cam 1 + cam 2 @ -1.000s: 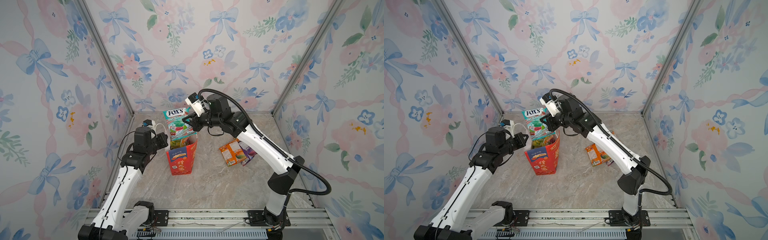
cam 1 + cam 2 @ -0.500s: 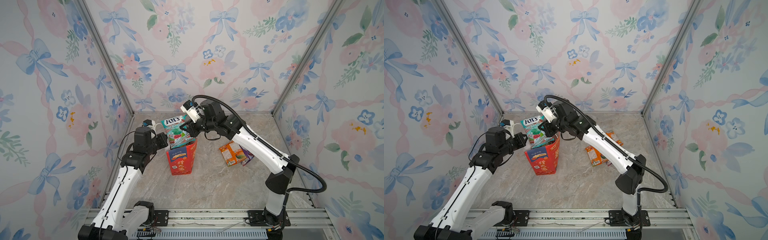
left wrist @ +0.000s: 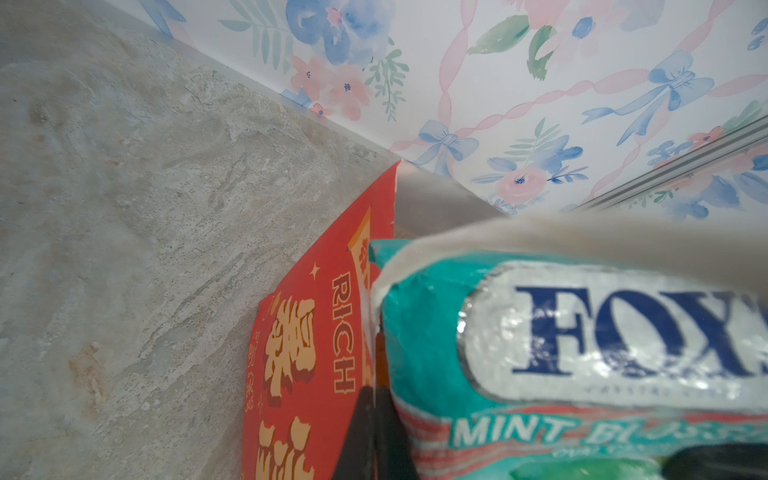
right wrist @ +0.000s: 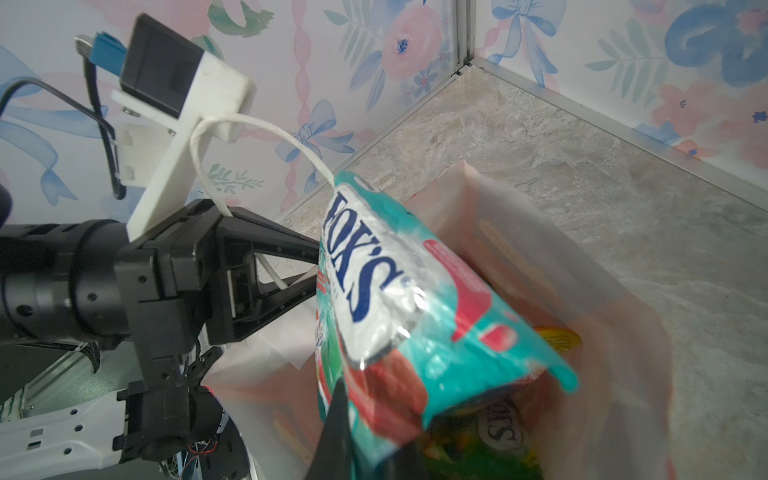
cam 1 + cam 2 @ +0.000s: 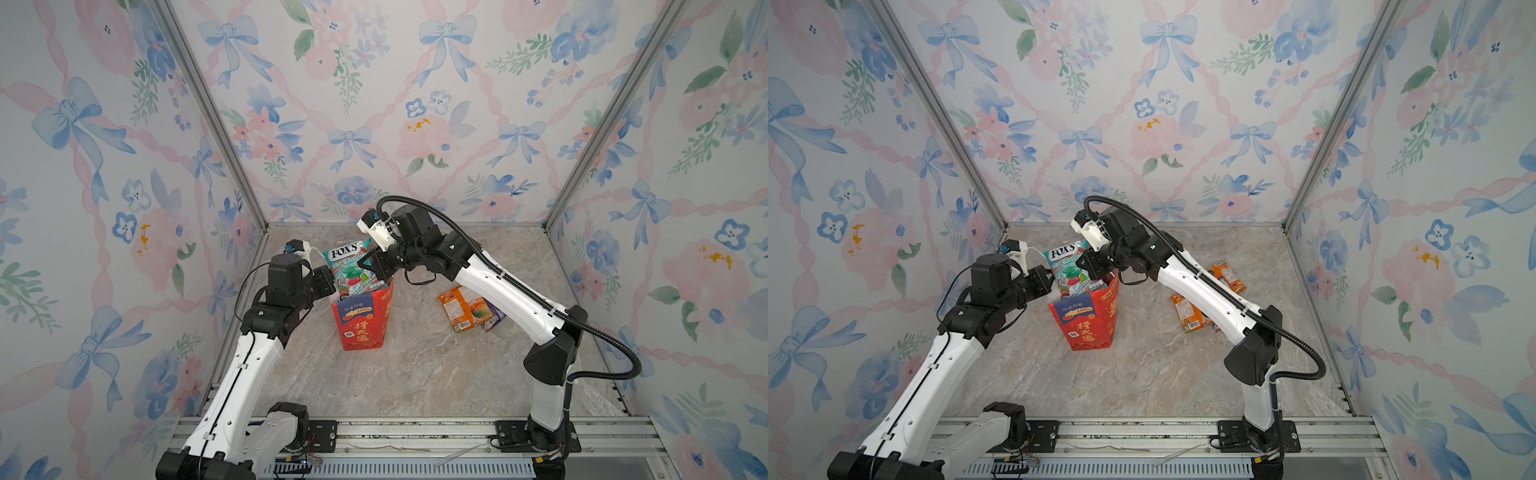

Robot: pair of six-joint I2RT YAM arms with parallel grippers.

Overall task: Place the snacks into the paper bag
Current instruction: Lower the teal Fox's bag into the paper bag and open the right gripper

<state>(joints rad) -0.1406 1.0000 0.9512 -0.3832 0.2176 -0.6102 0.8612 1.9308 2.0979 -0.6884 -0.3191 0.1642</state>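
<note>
Paper bag (image 5: pixel 362 322), red and boxy, centre frame: left pincer (image 5: pixel 331 286) pinches its rim, right pincer (image 5: pixel 369 266) clutches glossy crinkled teal snack packet (image 5: pixel 347 259) above

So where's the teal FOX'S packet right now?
In both top views the teal packet pokes out of the paper bag, left of centre, held by the right gripper, the left gripper beside it.

One red paper bag with gold characters (image 5: pixel 362 328). One teal glossy FOX'S packet (image 5: pixel 348 266) in bag mouth. More packets (image 4: pixel 498 424) deeper inside, number unclear. Loose right of middle of marble-look worktop (image 5: pixel 415 374): orange foil packets (image 5: pixel 1188 312), at least two; purple packet (image 5: pixel 494 322), one. Two white robot arms (image 5: pixel 511 293).
</note>
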